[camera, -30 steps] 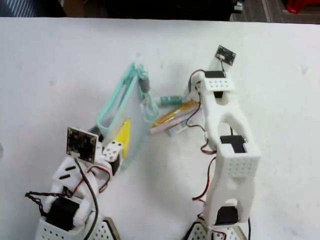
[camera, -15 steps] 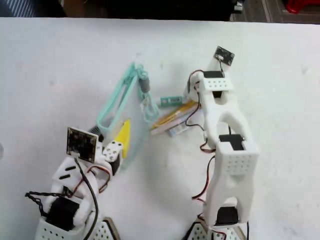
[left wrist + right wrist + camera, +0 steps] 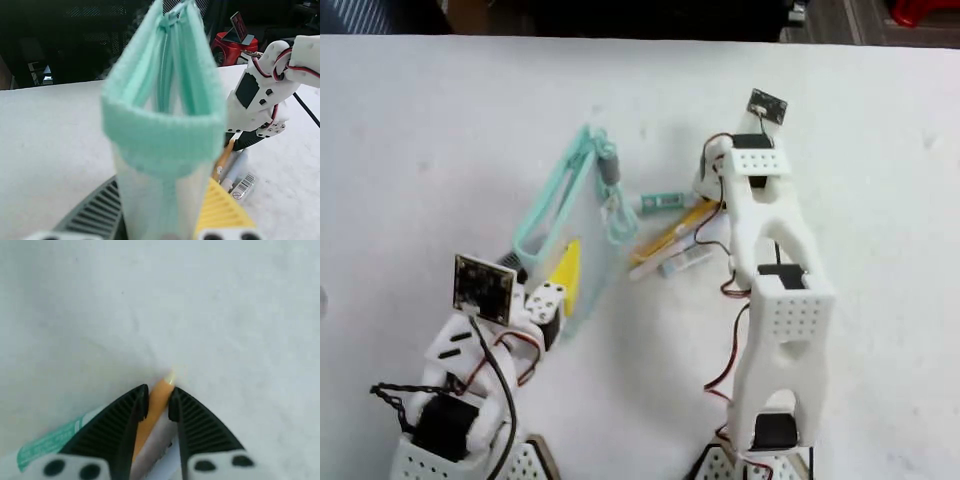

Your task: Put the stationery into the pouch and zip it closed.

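Note:
A clear pouch [image 3: 565,210] with a mint-green zipper rim [image 3: 162,130] stands open on the white table. My left gripper [image 3: 560,275] is shut on its near edge, with the yellow finger [image 3: 220,210] on one side and the grey one on the other. My right gripper [image 3: 159,390] is shut on an orange pen [image 3: 156,402] near its tip. That orange pen [image 3: 672,228] slants toward the pouch mouth. A white pen [image 3: 682,262] lies just beside it on the table, and a green-labelled item [image 3: 662,202] lies on the far side.
The white table [image 3: 440,120] stretches wide to the left and behind the pouch. The right arm's white body [image 3: 775,290] runs along the right side, with red and black wires [image 3: 730,290] hanging beside it. A dark edge lies beyond the table's far side.
The right arm has drawn back a little with the orange pen, which still lies against the bundle. The white pen still lies beside it. The left arm and pouch have kept still.

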Robot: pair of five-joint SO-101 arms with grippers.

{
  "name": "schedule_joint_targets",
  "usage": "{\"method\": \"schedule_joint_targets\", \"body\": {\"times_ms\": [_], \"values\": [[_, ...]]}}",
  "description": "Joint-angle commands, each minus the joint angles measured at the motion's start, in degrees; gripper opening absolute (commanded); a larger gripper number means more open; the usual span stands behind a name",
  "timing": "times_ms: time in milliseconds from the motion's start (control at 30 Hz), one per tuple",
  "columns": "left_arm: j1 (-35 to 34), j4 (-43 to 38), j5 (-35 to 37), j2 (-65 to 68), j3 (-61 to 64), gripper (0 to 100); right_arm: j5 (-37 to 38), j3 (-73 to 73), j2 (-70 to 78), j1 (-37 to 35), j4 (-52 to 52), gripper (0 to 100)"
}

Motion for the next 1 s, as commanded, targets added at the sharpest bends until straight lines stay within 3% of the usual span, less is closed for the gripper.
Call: {"method": "schedule_joint_targets", "body": {"times_ms": [0,500,967], "values": [[0.13,-1.85,-0.18,-0.75,-0.62,12,1.14,-1.41,-0.22,-2.15,1.01,1.7],[0.13,-1.41,0.18,-0.75,-0.62,12,1.05,-1.93,-1.45,5.14,4.7,1.7],[0.13,-1.41,-0.09,-0.75,-0.7,12,2.81,-2.11,-23.16,9.19,15.6,1.7]]}}
